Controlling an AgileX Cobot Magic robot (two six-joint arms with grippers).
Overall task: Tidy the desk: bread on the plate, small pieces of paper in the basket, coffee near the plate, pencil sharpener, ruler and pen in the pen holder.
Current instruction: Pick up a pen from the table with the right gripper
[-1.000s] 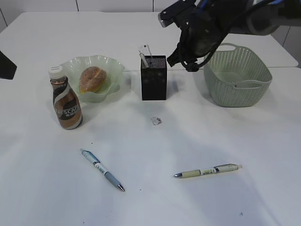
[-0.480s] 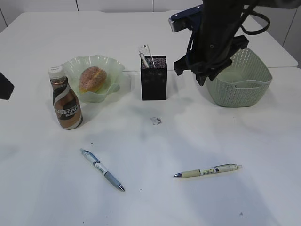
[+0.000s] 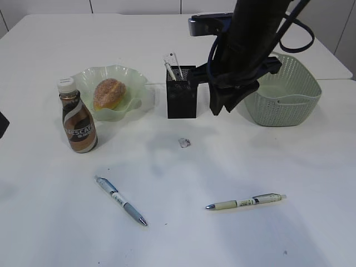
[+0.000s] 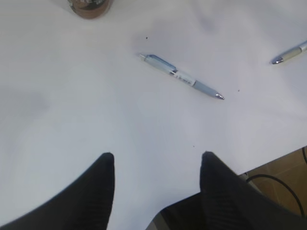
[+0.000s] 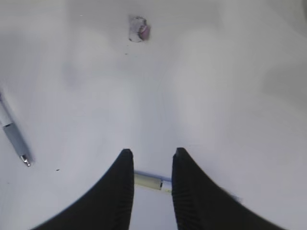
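White desk (image 3: 311, 167), wall panels behind. Right of the pen holder (image 3: 182, 92) sits the basket (image 3: 281, 89); the right gripper (image 5: 151, 154), parted and empty, hangs between them.

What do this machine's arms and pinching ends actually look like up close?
The right arm is black and bulky, with black cables looping beside it and a grey block near the top. Each tool has two matte black, finely ribbed fingers that taper to rounded tips: left tool, right tool. No markings are visible.
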